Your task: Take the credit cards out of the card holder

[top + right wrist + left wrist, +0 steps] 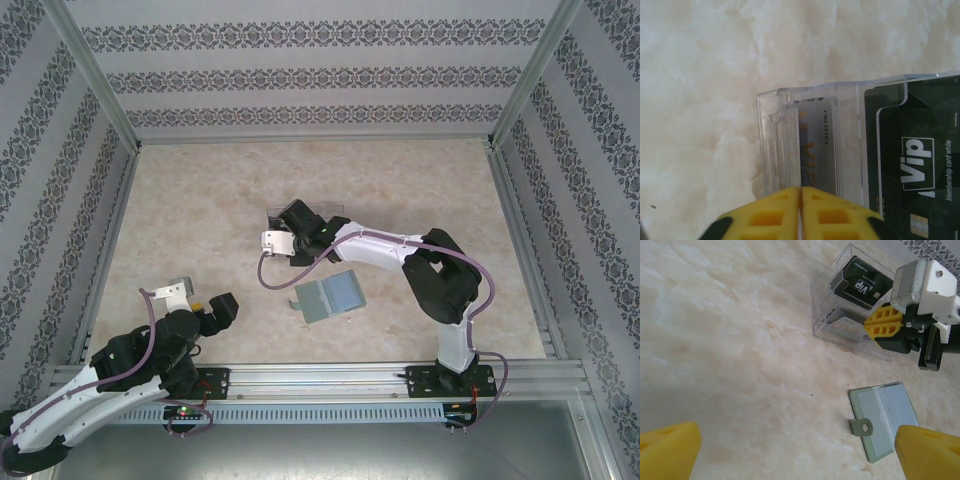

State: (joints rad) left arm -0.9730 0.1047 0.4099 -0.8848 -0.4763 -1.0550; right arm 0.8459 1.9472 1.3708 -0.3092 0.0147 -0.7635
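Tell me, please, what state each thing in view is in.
card holder: open, lying flat, no card in it.
black card: seated in the clear tray.
silver card: seated in the tray's neighbouring slot.
left gripper: open, empty.
right gripper: fingers together at the silver card's slot.

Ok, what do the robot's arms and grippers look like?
The left arm and right arm are white shells with black joints, each trailed by a mauve cable. The left gripper and right gripper have yellow plastic fingers with ribbed pockets; a white-and-silver box sits behind the right one's.
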